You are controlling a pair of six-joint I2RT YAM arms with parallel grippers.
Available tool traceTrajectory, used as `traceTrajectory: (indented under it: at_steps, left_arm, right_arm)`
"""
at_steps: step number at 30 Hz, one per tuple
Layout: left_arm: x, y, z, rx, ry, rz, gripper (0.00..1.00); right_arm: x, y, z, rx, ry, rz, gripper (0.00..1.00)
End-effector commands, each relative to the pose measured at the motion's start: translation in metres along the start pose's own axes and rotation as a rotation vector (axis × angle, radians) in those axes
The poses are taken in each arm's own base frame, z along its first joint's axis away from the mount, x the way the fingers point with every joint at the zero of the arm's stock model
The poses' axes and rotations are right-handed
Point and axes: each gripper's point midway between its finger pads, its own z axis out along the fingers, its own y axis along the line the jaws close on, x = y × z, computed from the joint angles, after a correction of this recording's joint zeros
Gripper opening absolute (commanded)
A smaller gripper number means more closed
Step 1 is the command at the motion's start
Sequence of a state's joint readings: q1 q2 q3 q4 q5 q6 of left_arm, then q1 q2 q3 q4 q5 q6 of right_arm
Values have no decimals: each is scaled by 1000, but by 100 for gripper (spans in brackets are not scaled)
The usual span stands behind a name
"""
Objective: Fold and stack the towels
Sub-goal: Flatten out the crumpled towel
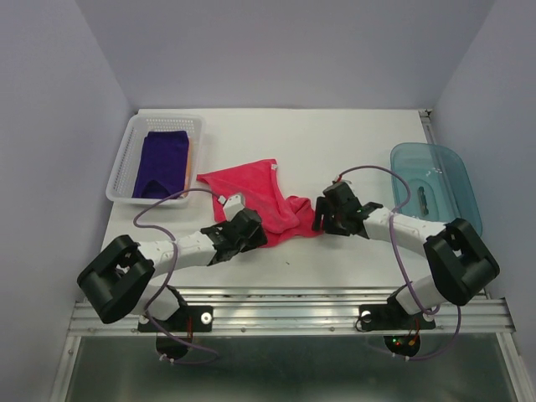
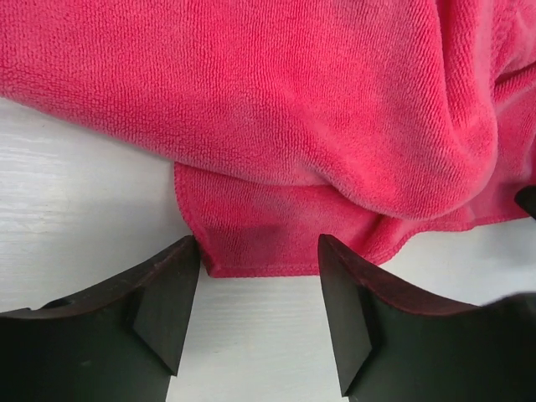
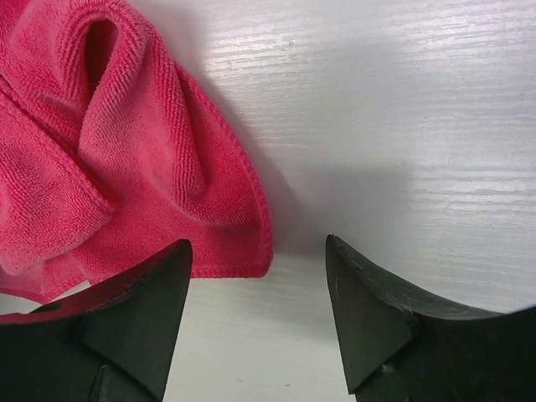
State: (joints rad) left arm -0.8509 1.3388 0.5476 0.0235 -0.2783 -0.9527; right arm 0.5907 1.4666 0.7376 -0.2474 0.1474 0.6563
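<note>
A pink-red towel (image 1: 260, 199) lies crumpled in the middle of the white table (image 1: 352, 142). My left gripper (image 1: 254, 224) is at its near edge and stands open. In the left wrist view a hemmed corner of the pink-red towel (image 2: 276, 134) sits on the table just beyond the fingertips of the left gripper (image 2: 258, 241). My right gripper (image 1: 319, 216) is at the towel's right end, also open. There a bunched corner of the towel (image 3: 151, 167) lies by the left fingertip of the right gripper (image 3: 258, 244). A dark purple towel (image 1: 162, 163) lies in the basket, with an orange towel edge (image 1: 189, 159) showing beside it.
A white plastic basket (image 1: 126, 163) stands at the back left of the table. A teal translucent tub (image 1: 435, 188) stands at the right, close to the right arm's elbow. The table's metal front rail (image 1: 285, 310) runs along the near edge.
</note>
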Motion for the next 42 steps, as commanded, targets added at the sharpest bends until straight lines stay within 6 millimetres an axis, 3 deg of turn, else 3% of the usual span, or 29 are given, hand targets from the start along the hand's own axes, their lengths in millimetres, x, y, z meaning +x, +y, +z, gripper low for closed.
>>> traceTrajectory:
  at_steps: [1,3,4,6,7,8,9,12,18,19,20,24,27,31,33,34,36,37,40,42]
  left_arm:
    - [18,33,6,-147,51,12,64]
    - [20,35,6,-159,57,13,58]
    - [21,37,8,-166,62,11,43]
    - [22,36,9,-168,67,17,33]
    - [22,35,9,-171,67,19,10]
    - [22,37,9,-179,73,24,0]
    - [22,36,9,-178,74,29,0]
    - [23,36,7,-178,70,43,0]
    - [20,27,-3,-112,45,54,0]
    - [17,23,-8,-88,28,50,0]
    - [14,22,-12,-75,13,46,0]
    - [-4,4,-36,47,-63,40,0]
    - [-27,-21,-65,187,-138,28,0]
    - [-66,-63,-120,423,-256,25,0]
    - [-92,-80,-151,500,-337,36,0]
    - [-108,-90,-170,534,-379,26,0]
    - [-131,-104,-201,593,-447,22,0]
    - [-133,-103,-202,594,-457,26,0]
    - [-165,-122,-248,670,-542,2,0]
    - [-176,-136,-271,741,-571,20,0]
  right_arm:
    - [-1,7,2,-30,-24,9,70]
    - [1,6,2,-30,-19,9,69]
    - [1,5,2,-30,-19,11,67]
    - [5,3,2,-28,-15,13,63]
    - [5,2,2,-26,-17,14,61]
    - [7,1,2,-23,-14,15,59]
    - [7,1,2,-21,-13,16,59]
    - [10,4,2,-46,-5,14,40]
    - [12,14,5,-91,13,-7,19]
    - [10,18,5,-110,6,-13,6]
    - [7,20,3,-118,-6,-15,1]
    - [-10,33,-10,-168,-75,-33,1]
    - [-27,54,-36,-279,-146,-41,1]
    - [-55,89,-92,-492,-255,-32,1]
    - [-70,101,-131,-589,-325,-22,1]
    - [-82,107,-161,-646,-387,-18,1]
    - [-98,110,-193,-681,-457,2,1]
    - [-100,108,-204,-696,-480,2,1]
    - [-125,108,-267,-776,-632,19,1]
    - [-132,107,-293,-808,-686,20,1]
